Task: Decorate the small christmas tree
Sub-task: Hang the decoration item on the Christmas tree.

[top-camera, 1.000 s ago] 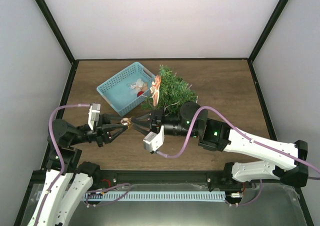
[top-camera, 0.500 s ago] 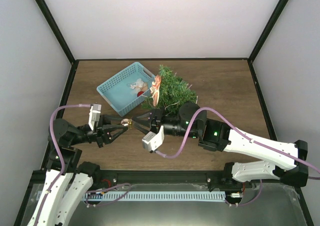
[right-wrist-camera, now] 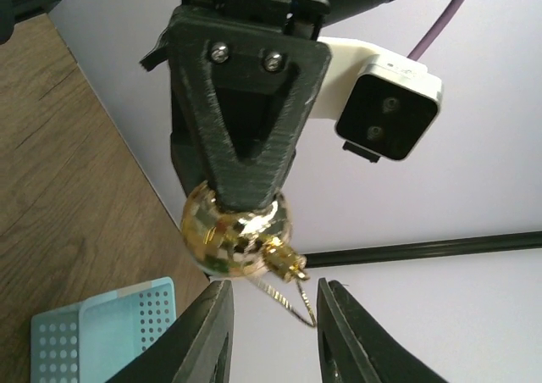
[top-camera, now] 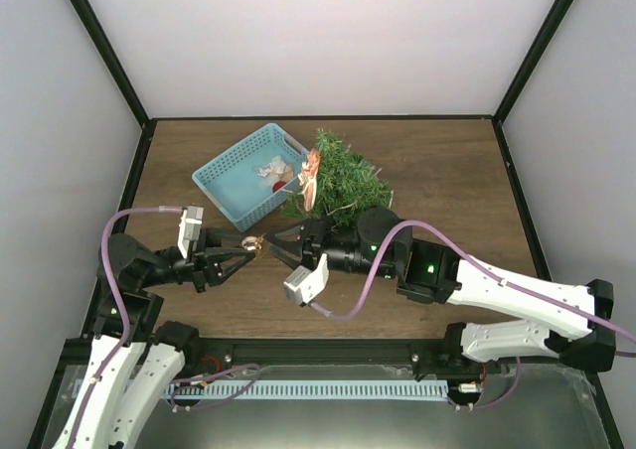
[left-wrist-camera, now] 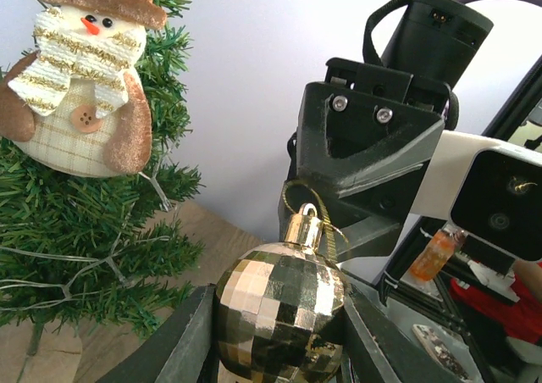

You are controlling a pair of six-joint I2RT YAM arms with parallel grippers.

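My left gripper [top-camera: 245,248] is shut on a gold mirrored bauble [top-camera: 253,243], held high over the table's near middle. In the left wrist view the bauble [left-wrist-camera: 281,311] fills the space between the two dark fingers, cap and gold loop upward. My right gripper [top-camera: 272,241] faces it tip to tip and stands open. Its fingers [right-wrist-camera: 207,336] flank the bauble's hanging loop [right-wrist-camera: 288,302] without pinching it. The small christmas tree [top-camera: 338,176] stands behind, with a snowman ornament [left-wrist-camera: 80,86] hung on it.
A light-blue basket [top-camera: 231,184] with a few ornaments sits left of the tree. Black frame posts and white walls close in the table. The right arm's purple cable [top-camera: 358,295] loops near the front edge.
The right gripper's jaws have widened slightly around the bauble's loop. Both grippers have stayed almost in place, and the left keeps its hold.
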